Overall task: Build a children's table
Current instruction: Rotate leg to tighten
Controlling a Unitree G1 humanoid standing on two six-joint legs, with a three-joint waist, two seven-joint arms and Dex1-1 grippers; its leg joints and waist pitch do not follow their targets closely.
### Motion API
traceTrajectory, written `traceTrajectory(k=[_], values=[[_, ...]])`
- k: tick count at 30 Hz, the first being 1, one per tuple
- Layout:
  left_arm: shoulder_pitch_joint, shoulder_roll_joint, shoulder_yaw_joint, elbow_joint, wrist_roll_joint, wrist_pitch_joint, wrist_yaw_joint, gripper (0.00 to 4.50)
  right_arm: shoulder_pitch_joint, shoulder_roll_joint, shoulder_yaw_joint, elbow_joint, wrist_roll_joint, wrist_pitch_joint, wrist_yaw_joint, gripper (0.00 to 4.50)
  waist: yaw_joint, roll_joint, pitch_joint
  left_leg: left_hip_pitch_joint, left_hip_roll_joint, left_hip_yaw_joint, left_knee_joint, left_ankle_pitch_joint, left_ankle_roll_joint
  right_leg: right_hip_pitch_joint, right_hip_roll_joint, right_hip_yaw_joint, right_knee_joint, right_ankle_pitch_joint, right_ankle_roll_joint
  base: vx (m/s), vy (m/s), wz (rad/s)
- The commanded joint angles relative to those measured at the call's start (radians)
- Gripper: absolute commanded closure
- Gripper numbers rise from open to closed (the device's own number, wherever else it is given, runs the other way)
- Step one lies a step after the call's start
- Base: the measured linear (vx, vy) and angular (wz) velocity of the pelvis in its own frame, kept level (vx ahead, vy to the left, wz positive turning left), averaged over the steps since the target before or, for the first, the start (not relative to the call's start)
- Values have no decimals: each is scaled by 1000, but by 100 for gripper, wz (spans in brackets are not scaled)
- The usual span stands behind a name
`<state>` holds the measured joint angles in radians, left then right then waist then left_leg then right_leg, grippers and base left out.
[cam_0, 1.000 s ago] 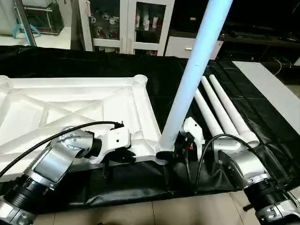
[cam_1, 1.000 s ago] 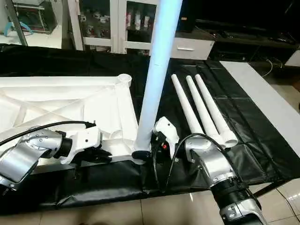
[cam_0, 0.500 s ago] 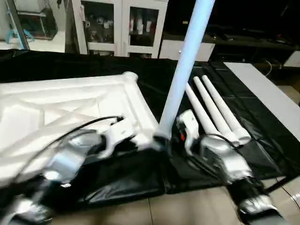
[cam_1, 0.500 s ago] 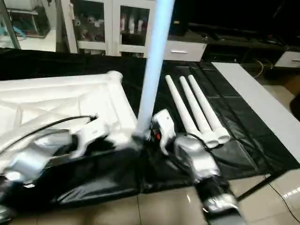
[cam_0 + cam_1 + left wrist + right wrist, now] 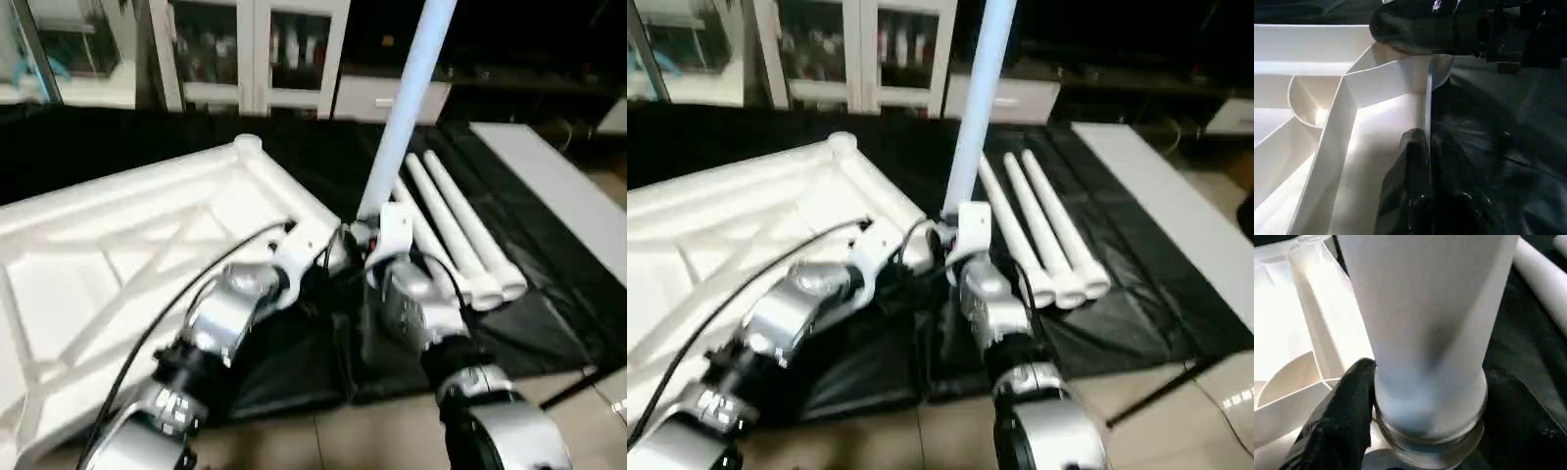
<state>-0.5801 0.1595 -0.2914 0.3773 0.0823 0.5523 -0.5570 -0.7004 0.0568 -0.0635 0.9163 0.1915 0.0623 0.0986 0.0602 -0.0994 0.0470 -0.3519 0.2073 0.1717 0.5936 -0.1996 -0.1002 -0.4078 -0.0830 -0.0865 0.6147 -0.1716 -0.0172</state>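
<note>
Leg-fitting is the step in hand: one leg (image 5: 411, 93) stands nearly upright with its foot at the near right corner socket of the top (image 5: 118, 255), which lies underside up, ribs showing, on a black sheet (image 5: 549, 245). The right pincer (image 5: 1415, 396) is set around the leg just above its lower end, its jaws standing at the leg's width; one black finger (image 5: 1337, 421) presses the left flank of the tube, and below it a threaded collar on the leg meets the socket rim. The left pincer (image 5: 1418, 161) is closed nearly all the way, and its wrist view shows the thin white edge wall of the top running right at its fingers, so it looks to be pinching that wall beside the corner to steady the top. Three more legs (image 5: 460, 235) lie side by side on the sheet just to the right of the standing one, untouched. By my reckoning the task is early: one leg of four is being seated and none can be called finished. Whether the collar has caught in the socket cannot be told, since the joint is half hidden. Next the right wrist would need to keep the leg square to the socket while turning or pressing it home, with the left hold resisting so the top does not slide or swing on the sheet.
</note>
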Motion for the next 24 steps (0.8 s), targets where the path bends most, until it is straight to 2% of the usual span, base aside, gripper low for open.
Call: traceTrajectory(k=[1, 2, 4, 5, 8, 10, 11, 13, 14, 15, 19, 20, 24], values=[[2, 12, 15, 35, 23, -8, 58, 450, -5, 38, 23, -18, 23, -22, 96, 117, 0, 13, -66, -1, 24, -1, -72, -134, -2, 47, -60, 53, -58, -134, -142, 55, -1, -1], [10, 21, 9, 29, 27, -8, 45, 450, -2, 31, 15, -25, 29, -32, 132, 100, 0, 15, -68, -3, 23, -1, -71, -89, 8, 51, -59, 53, -50, -71, -160, 0, 0, 0], [23, 39, -1, 12, 24, -22, 7, 450, 13, 11, 23, -51, 27, -37, 170, 97, 0, 16, -68, -1, 23, 2, -68, -61, 32, 53, -58, 52, -47, -16, -186, 0, 0, 0], [36, 59, -14, -10, 20, -33, -30, 450, 28, -10, 43, -78, 19, -39, 212, 82, -3, 16, -65, -6, 23, 1, -71, -70, 38, 58, -59, 51, -50, -34, -187, 0, 0, 0], [80, 117, -49, -94, -9, -60, -152, 450, 82, -74, 106, -181, -2, -17, 327, 58, -6, 19, -61, -1, 28, 0, -73, -106, 29, 57, -63, 52, -57, -93, -188, 0, 0, 0], [97, 142, -62, -128, -24, -62, -200, 450, 101, -98, 122, -219, -7, -2, 370, 52, -10, 18, -58, -1, 30, 0, -77, -145, 22, 54, -64, 54, -63, -149, -182, 0, 0, 0], [114, 178, -81, -163, -30, -59, -252, 450, 126, -135, 145, -265, -9, 21, 428, 52, -6, 22, -55, 3, 29, -2, -78, -159, 13, 53, -61, 53, -66, -182, -174, 0, 0, 0], [140, 241, -112, -208, -40, -80, -338, 450, 161, -197, 173, -330, -9, 51, 515, 52, -3, 24, -56, 3, 31, -4, -78, -165, 12, 54, -61, 53, -66, -183, -172, 0, 0, 0], [156, 285, -130, -236, -50, -85, -395, 450, 184, -240, 185, -371, -5, 74, 580, 52, -2, 26, -54, 7, 33, -1, -80, -168, 11, 50, -61, 55, -66, -180, -178, 0, 0, 0], [166, 309, -137, -255, -63, -98, -433, 450, 197, -264, 188, -393, -2, 79, 618, 52, -1, 25, -55, 7, 33, -1, -80, -162, 12, 50, -59, 55, -63, -164, -183, 0, 0, 0], [188, 363, -151, -309, -94, -98, -522, 450, 234, -330, 200, -455, 30, 113, 728, 52, 6, 27, -49, 9, 32, 1, -84, -210, 6, 46, -59, 57, -71, -218, -184, 0, 0, 0], [201, 394, -160, -342, -107, -97, -576, 450, 260, -379, 216, -497, 56, 144, 811, 52, 9, 27, -50, 11, 33, 0, -84, -220, -1, 46, -59, 57, -71, -233, -178, 0, 0, 0], [213, 441, -180, -372, -115, -106, -637, 450, 292, -448, 264, -555, 56, 174, 922, 52, 19, 26, -48, 12, 33, -1, -86, -233, 2, 46, -58, 57, -74, -250, -171, 0, 0, 0]])
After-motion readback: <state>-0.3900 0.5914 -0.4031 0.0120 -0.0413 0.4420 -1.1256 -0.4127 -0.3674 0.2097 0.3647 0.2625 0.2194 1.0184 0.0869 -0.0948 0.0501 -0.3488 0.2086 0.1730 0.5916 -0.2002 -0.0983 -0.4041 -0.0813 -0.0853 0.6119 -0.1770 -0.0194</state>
